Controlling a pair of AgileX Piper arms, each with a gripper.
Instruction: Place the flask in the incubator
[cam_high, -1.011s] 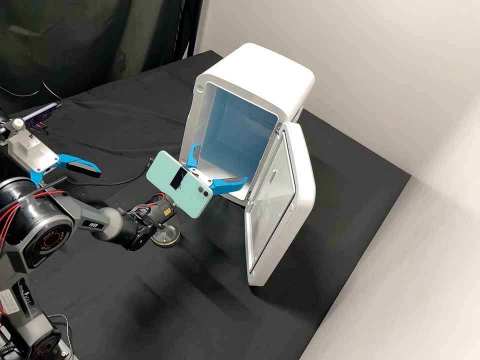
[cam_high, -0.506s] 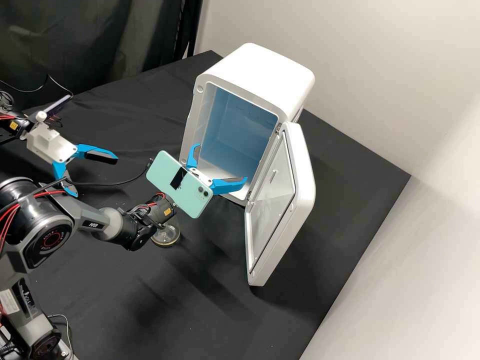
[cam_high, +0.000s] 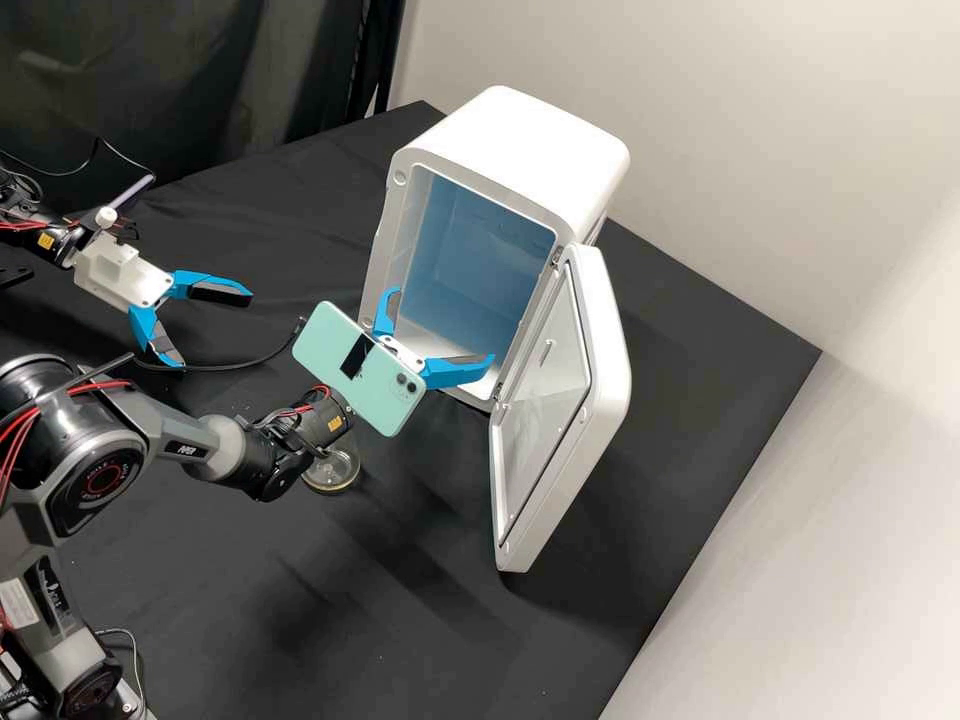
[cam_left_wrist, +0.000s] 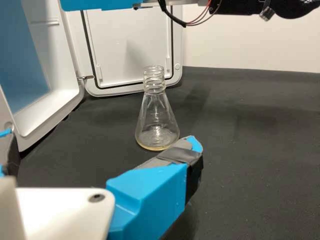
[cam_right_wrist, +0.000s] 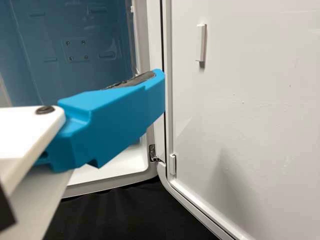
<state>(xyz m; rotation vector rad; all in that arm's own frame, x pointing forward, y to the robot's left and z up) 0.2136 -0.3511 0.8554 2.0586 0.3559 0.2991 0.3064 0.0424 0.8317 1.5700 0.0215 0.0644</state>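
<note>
Flask: a clear conical flask (cam_left_wrist: 156, 112) stands upright and uncapped on the black table (cam_high: 300, 600). It is out in front of the incubator, not inside, and nothing grips it.
Incubator: a white box (cam_high: 520, 150) with a pale blue interior, standing on the table. Its door (cam_high: 560, 400) is swung wide open on the side towards the table's right edge.
Left pincer: spread wide (cam_high: 195, 318) and holding nothing. It hangs above the table, well apart from the flask and pointed its way, and the left wrist view has the flask just past one blue finger (cam_left_wrist: 165, 185).
Right pincer: also wide and unloaded (cam_high: 425, 335). It sits right at the incubator's mouth, one finger at the lower sill and the other near the door's hinge side.
In the way: the right arm's wrist (cam_high: 300, 430) hangs directly over the flask and covers most of it from the high view. The right pincer itself sits across the lower part of the opening.
Around: a mint-green phone (cam_high: 365, 368) is mounted on the right arm's wrist. A black cable (cam_high: 230, 362) trails across the table between the two arms. There's a dark curtain (cam_high: 150, 80) at the back and a white wall (cam_high: 750, 120) behind the incubator.
</note>
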